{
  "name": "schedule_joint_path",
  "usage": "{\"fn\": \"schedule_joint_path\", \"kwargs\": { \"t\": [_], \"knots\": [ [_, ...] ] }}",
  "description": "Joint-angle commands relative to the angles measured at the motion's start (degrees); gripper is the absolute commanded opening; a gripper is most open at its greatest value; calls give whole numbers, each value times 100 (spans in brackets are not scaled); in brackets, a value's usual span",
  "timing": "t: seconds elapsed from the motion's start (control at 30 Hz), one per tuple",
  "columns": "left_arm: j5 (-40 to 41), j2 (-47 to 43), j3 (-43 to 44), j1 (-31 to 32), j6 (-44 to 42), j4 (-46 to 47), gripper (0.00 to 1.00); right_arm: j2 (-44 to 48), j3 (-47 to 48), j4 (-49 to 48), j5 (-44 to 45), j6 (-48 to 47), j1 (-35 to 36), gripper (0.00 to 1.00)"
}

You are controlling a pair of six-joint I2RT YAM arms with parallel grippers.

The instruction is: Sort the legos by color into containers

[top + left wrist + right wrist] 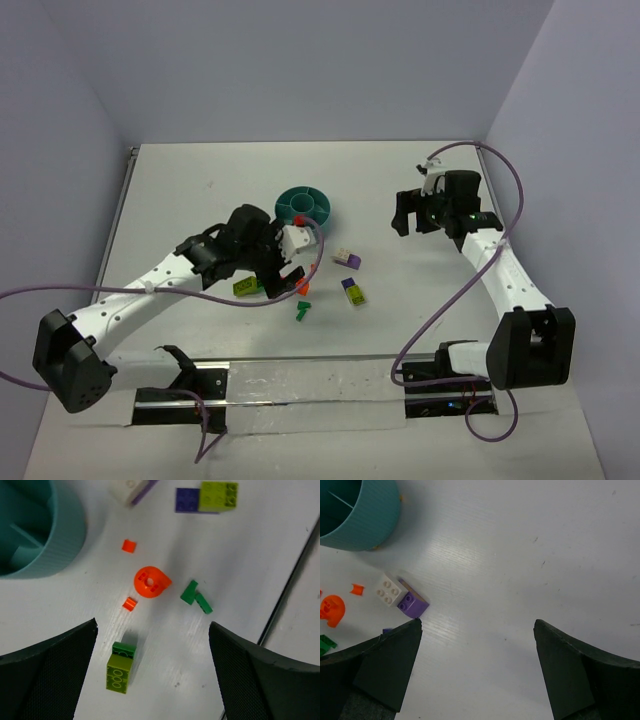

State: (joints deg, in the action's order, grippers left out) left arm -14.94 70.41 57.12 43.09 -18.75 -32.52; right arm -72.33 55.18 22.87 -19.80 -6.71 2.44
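White table (200, 190), lime-green lego (246, 288) lying left-right

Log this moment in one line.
left hand: open, empty, above legos | right hand: open, empty | legos: on table, outside bowl

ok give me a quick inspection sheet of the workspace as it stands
surface: white table, a few small dark specks
job's things: teal bowl mid-table; lime-and-dark-green brick, orange round piece, two orange bits, dark green piece, purple-and-lime brick and white-and-purple brick all lie on the table outside it
clutter: nothing seen
grippers: left gripper open above the orange and green legos; right gripper open over bare table; both empty
cables: purple cable loops along each arm
surroundings: plain pale walls, metal rail at near edge
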Motion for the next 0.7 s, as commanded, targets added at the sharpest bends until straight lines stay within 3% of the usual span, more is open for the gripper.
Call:
{"fn": "schedule_joint_path", "kwargs": {
  "t": [0.0, 0.13, 0.27, 0.57, 0.67],
  "knots": [
    [-487, -32, -33, 101, -1506, -357, 99, -148, 250, 59, -136, -58, -6, 100],
    [-976, 492, -11, -34, -3136, -688, 99, -305, 411, 189, -208, -101, -6, 100],
    [-1629, 970, 265, -274, -3879, -995, 99, -358, 488, 250, -200, -125, -1, 100],
    [-2033, 1918, 804, -617, -4374, -814, 95, -337, 397, 263, -138, -208, -5, 100],
    [-2092, 2252, 921, -609, -4387, -772, 89, -394, 388, 270, -145, -216, 0, 100]
  ]
}}
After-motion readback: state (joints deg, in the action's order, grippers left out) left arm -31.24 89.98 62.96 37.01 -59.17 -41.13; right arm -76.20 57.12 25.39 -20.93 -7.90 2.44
